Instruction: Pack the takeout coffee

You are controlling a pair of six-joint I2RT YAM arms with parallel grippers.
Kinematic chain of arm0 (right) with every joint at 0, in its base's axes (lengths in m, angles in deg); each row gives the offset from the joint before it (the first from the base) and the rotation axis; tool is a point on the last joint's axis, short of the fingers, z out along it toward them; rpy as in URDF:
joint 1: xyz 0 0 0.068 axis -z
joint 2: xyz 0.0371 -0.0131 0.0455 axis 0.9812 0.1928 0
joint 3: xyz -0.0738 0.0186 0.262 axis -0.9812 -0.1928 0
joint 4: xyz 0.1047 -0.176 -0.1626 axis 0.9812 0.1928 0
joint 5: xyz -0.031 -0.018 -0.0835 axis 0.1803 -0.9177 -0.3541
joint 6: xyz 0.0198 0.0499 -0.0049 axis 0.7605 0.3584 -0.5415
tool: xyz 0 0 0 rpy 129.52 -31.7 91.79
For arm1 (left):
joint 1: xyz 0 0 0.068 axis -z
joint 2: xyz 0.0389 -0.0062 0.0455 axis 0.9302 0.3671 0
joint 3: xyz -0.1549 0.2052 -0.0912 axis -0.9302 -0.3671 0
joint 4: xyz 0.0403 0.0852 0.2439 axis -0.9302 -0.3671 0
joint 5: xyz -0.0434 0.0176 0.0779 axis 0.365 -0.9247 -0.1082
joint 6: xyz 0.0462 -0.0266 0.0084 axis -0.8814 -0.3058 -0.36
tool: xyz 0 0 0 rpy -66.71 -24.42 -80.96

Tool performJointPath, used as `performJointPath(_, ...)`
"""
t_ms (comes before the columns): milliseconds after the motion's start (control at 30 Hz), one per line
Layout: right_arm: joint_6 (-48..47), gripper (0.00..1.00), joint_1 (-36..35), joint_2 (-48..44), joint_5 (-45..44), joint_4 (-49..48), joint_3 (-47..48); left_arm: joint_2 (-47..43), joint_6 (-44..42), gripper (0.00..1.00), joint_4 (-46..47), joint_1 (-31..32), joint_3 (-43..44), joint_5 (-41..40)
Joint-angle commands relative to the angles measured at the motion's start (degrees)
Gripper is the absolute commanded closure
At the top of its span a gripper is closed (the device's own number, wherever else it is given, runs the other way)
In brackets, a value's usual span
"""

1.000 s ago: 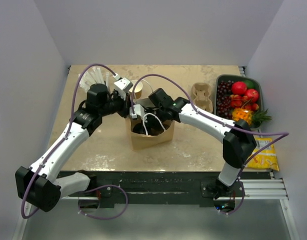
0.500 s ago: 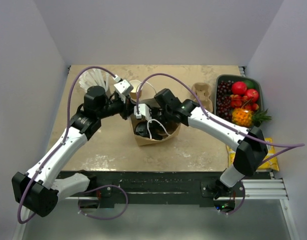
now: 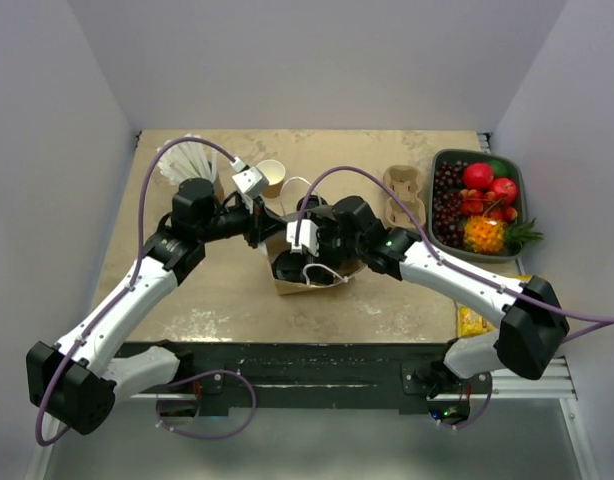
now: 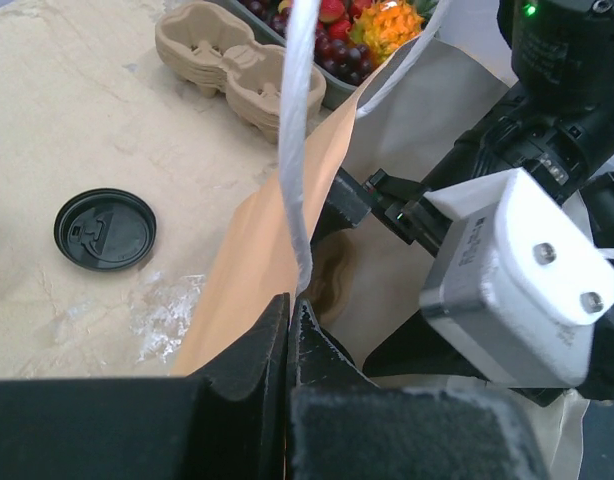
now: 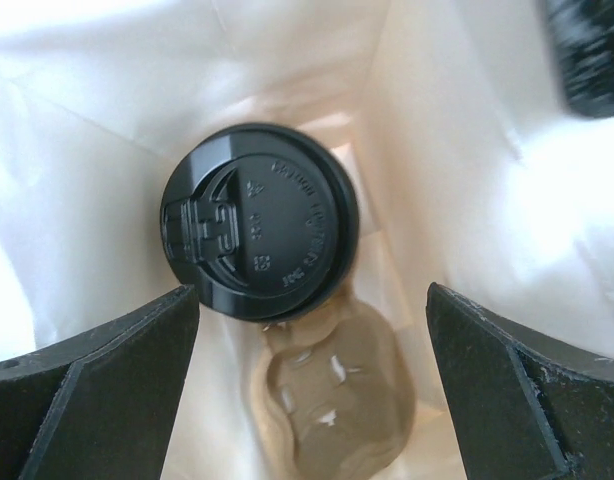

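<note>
Where both arms meet above the tan table (image 3: 187, 290), the left gripper (image 3: 260, 225) reaches the left rim of the tall brown paper bag (image 3: 322, 285), while the right gripper (image 3: 295, 262) plunges into its mouth.

From the left wrist, the jaws are clenched on the bag's edge.

From the right wrist, the released fingers (image 5: 97, 390) straddle the black-lidded kraft paper cup (image 5: 257, 220), which sits lid-up inside the bag with the walls close around it.

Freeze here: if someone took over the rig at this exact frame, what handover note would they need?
Left claw: shut, pinching the rim of the brown paper bag and holding its mouth open.
Right claw: open, down inside the bag, gripping nothing.
Takeout coffee: lid on, upright at the bottom of the bag, clear of the open claw.
Done: the cup is in the bag and released.
Left: probably lift the right claw straight out, then let go of the rim.
</note>
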Motion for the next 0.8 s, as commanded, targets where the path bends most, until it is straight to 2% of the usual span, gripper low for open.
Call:
performJointPath(0,-2.2,0.01,0.29,-2.97,0.82,-7.15,0.42,-0.72,0.99,1.0,0.87,0.72,-0.45,3.23)
performJointPath(133,-2.64,0.01,0.29,-3.67,6.44,-3.65,2.79,0.25,0.72,1.0,1.13,0.72,-0.19,2.45)
performJointPath(333,-5.88,0.01,0.29,-3.23,9.0,3.55,5.34,2.62,2.13,1.0,1.75,0.46,1.22,0.78)
performJointPath(767,-7.91,0.01,0.47,-3.49,7.95,15.25,12.37,3.16,1.43,1.0,2.54,0.46,2.8,-1.51)
